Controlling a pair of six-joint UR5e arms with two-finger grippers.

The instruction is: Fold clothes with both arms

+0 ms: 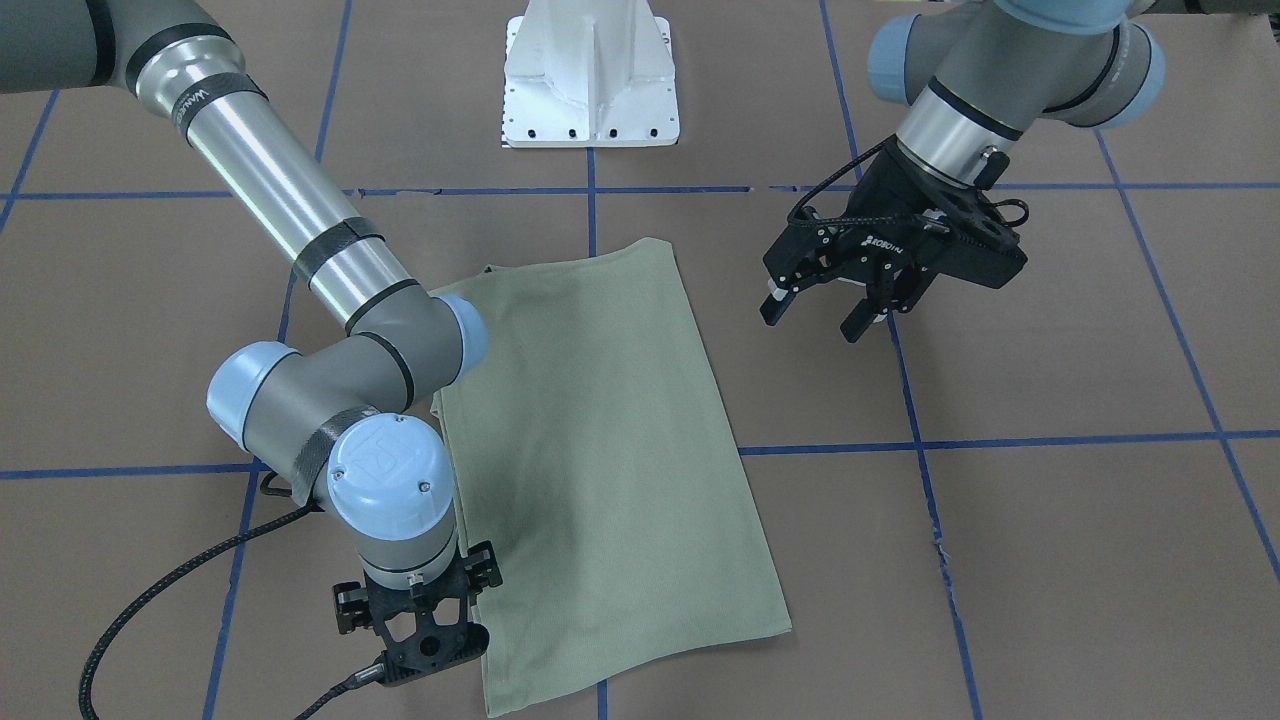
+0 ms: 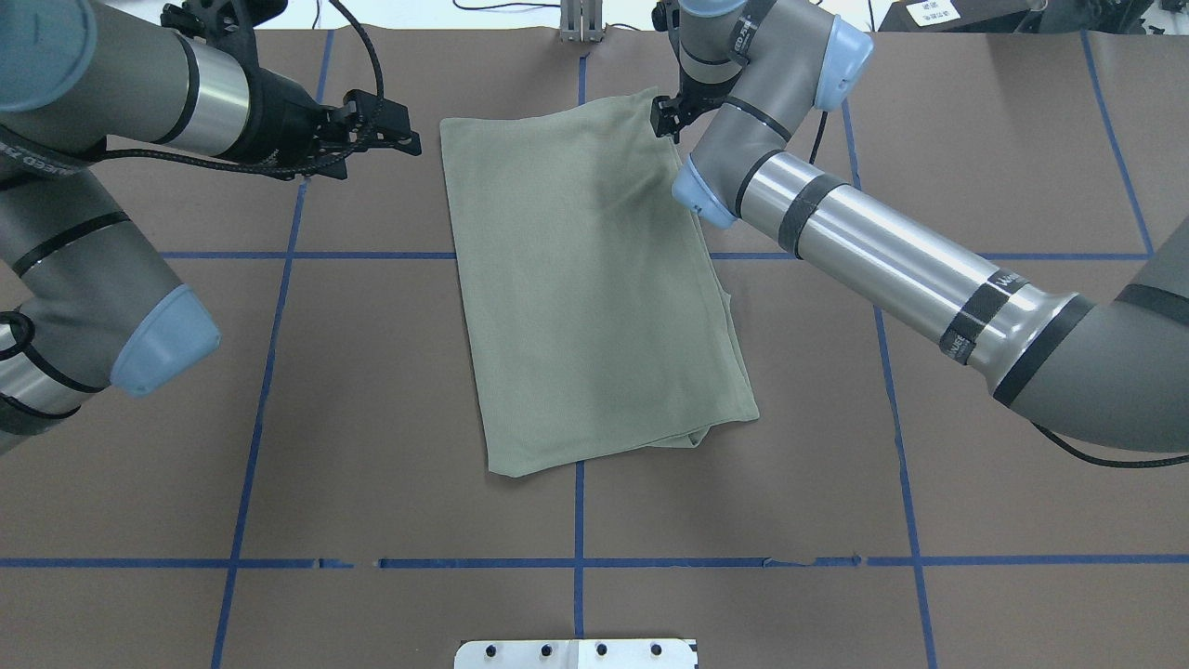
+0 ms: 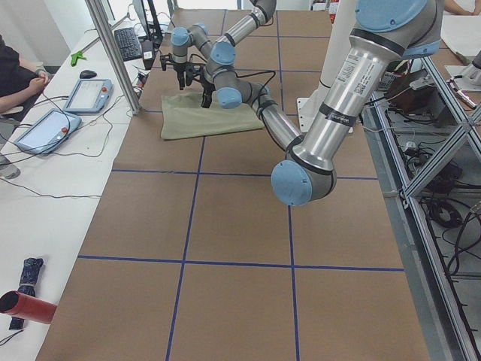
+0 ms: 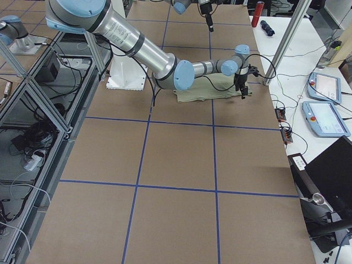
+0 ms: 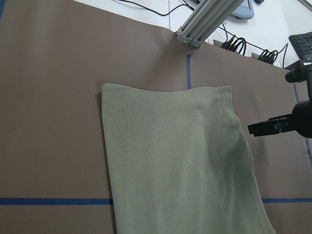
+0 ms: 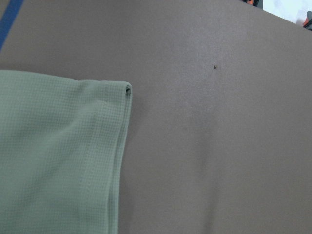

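Note:
The sage-green shirt [image 2: 585, 279] lies flat in the middle of the table, folded into a long rectangle; its collar, label and logo are hidden. It also shows in the front-facing view [image 1: 600, 450] and the left wrist view [image 5: 180, 165]. My left gripper [image 1: 812, 322] is open and empty, hovering above the table beside the shirt's long edge and apart from it [image 2: 409, 130]. My right gripper [image 2: 663, 119] points down at the shirt's far right corner [image 6: 124, 90], which lies flat on the table. It is open.
The table is brown board marked with blue tape lines [image 2: 576, 563]. The white base pedestal [image 1: 590, 80] stands at the robot's side. An aluminium post [image 5: 204, 22] stands at the far edge, and a side desk holds tablets [image 3: 83, 94].

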